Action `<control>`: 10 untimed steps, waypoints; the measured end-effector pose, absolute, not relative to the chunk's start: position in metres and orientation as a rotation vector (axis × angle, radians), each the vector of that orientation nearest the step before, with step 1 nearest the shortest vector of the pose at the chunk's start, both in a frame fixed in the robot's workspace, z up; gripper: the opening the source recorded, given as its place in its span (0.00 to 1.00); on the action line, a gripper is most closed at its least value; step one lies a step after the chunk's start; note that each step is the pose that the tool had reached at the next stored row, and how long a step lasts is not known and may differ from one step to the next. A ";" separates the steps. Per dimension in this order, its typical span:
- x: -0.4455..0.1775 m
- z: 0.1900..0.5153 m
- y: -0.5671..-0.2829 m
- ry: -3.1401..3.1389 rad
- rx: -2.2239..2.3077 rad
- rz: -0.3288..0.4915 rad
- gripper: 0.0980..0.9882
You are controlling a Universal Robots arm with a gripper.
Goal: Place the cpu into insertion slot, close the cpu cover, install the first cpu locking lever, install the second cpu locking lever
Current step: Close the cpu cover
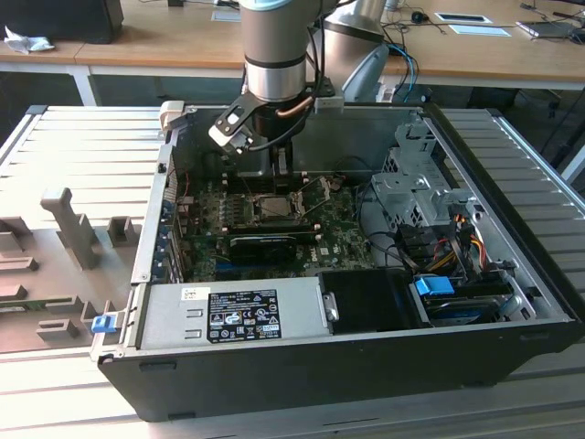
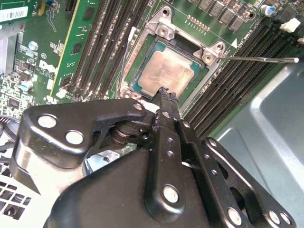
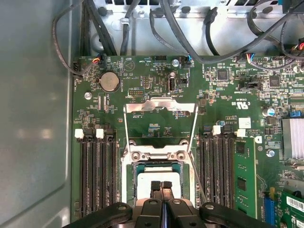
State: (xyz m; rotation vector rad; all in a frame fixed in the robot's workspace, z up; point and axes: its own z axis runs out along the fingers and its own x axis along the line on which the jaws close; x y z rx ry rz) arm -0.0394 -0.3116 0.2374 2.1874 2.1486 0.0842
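one of four steps looks done from my console. the computer case [image 1: 302, 366] holds the motherboard [image 3: 156, 71], and in its insertion slot [image 2: 184, 45] the cpu [image 2: 166, 71] lies flat, silvery face up. my tool [image 2: 165, 92] hangs at the slot's edge, tips pressed together on nothing, just over the cpu's rim. beyond the slot the cpu cover [image 3: 160, 105] stands swung back, not yet closed. a thin locking lever [image 2: 259, 59] juts free from the slot's corner; i judge that both levers are left to do.
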 end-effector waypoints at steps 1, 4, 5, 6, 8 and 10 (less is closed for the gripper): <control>-0.039 0.239 -0.311 2.149 2.187 0.084 0.01; -0.039 0.246 -0.311 2.149 2.188 0.084 0.01; -0.039 0.249 -0.311 2.149 2.187 0.084 0.01; -0.039 0.251 -0.311 2.148 2.188 0.084 0.01; -0.038 0.255 -0.311 2.149 2.188 0.084 0.01; -0.031 0.258 -0.311 2.149 2.188 0.085 0.01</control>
